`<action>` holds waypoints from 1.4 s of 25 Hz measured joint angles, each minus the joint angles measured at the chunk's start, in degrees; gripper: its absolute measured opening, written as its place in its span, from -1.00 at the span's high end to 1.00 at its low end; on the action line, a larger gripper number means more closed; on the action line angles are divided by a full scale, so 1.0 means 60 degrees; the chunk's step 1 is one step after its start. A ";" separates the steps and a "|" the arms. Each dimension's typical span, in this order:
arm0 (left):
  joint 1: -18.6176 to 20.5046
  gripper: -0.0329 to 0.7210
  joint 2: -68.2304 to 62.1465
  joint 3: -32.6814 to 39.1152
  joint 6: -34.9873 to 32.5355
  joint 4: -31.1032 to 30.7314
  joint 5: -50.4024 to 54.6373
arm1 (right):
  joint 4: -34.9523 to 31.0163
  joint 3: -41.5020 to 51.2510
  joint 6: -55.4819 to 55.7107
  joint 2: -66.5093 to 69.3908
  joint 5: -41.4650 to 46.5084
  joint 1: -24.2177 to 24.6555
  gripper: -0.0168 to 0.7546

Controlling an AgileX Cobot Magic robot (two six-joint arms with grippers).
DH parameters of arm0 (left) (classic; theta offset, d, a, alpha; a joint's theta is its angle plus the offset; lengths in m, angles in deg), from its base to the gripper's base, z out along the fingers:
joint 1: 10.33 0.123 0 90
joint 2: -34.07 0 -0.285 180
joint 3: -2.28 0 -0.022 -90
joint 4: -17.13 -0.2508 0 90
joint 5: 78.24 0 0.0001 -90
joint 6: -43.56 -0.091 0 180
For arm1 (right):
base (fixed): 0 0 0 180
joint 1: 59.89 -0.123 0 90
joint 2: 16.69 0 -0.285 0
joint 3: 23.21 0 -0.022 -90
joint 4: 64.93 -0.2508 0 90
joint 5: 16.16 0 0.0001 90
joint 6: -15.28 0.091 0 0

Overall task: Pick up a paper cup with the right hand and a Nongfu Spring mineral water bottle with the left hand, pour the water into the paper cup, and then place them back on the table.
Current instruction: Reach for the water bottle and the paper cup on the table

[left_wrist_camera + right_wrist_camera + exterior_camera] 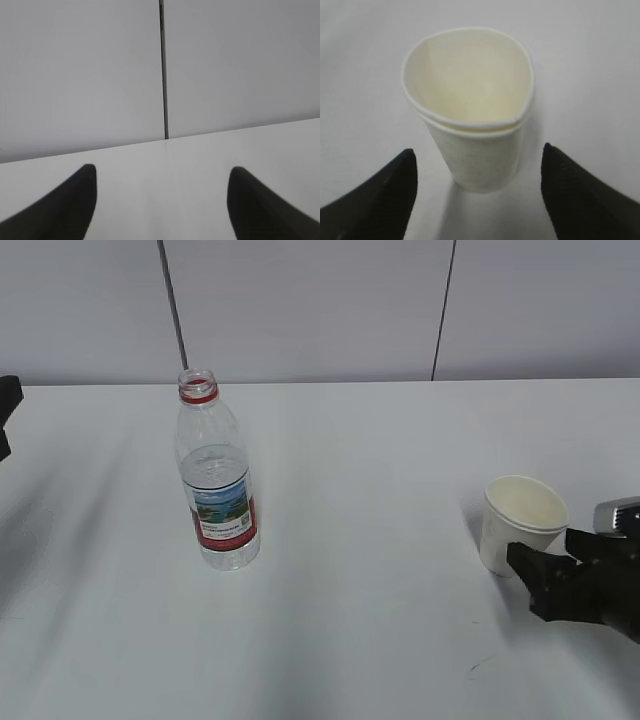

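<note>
Left hand (6, 412) mostly off-frame (label print on bottle (217, 472) unreadable)

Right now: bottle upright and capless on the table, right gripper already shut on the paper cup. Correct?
Not quite. The right gripper is open, its fingers apart on either side of the paper cup without touching it, as the right wrist view shows. The bottle does stand upright and capless on the table.

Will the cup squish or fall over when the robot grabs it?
Probably squishes a bit: the cup is thin paper, and its rim already looks bent out of round. It looks empty, so likely light and easy to knock over. The right gripper is open on both sides of it, so a gentle squeeze seems best.
</note>
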 joint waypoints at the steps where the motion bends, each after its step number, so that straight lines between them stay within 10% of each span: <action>1: 0.0000 -0.41 0.0000 0.0000 0.0000 0.0000 -0.0013 | 0.0096 -0.0174 0.0000 0.0119 0.0000 0.0000 -0.54; 35: 0.0000 -0.41 -0.1628 0.0000 0.0132 -0.2566 -0.1033 | 0.1250 -0.2815 0.0000 0.2086 0.0000 0.0000 -0.24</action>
